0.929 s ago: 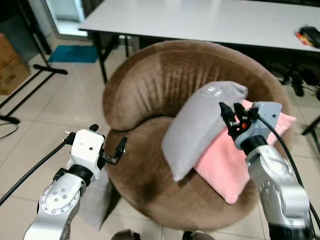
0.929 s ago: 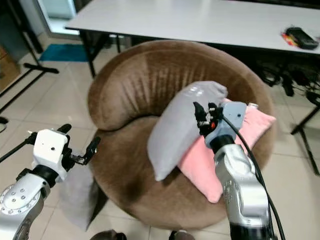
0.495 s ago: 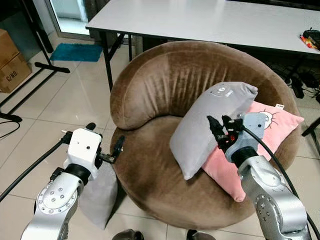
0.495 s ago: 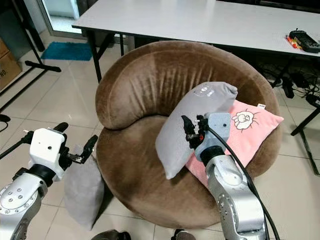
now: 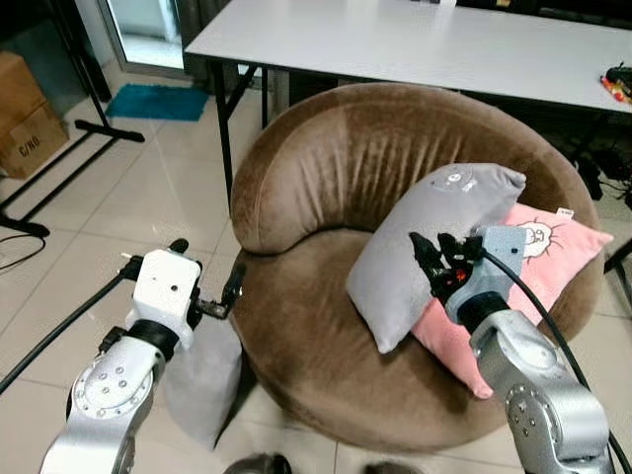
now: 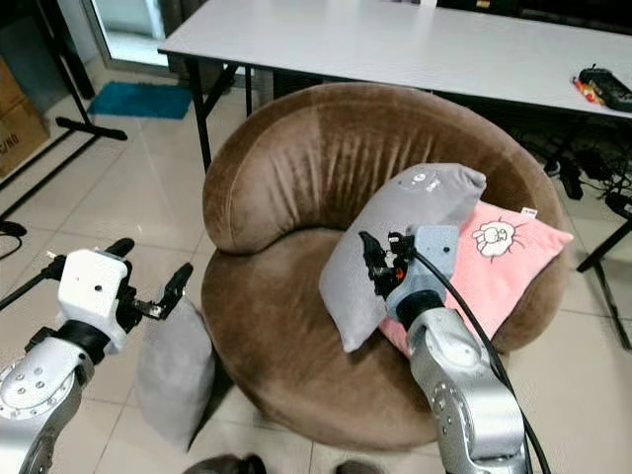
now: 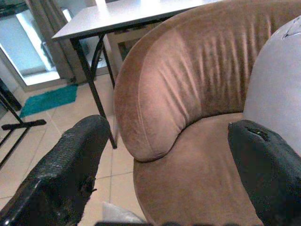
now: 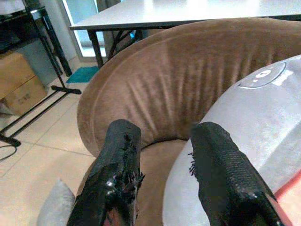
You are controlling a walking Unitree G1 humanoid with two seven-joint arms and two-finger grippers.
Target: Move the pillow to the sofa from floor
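Observation:
A grey pillow lies on the tiled floor, leaning against the left side of the round brown sofa. My left gripper hangs open just above this pillow, empty, its fingers spread wide. A second grey pillow rests tilted on the seat, leaning on a pink pillow with a cartoon print. My right gripper is open in front of the seated grey pillow's lower half, close to its cover, holding nothing.
A white table stands behind the sofa, with cables under its right end. To the left are a cardboard box, a blue mat and black stand legs on the tiles. Open floor lies left of the sofa.
The camera has shifted, so the sofa sits further right and more of the floor pillow shows. My right gripper has moved sideways in front of the seated grey pillow.

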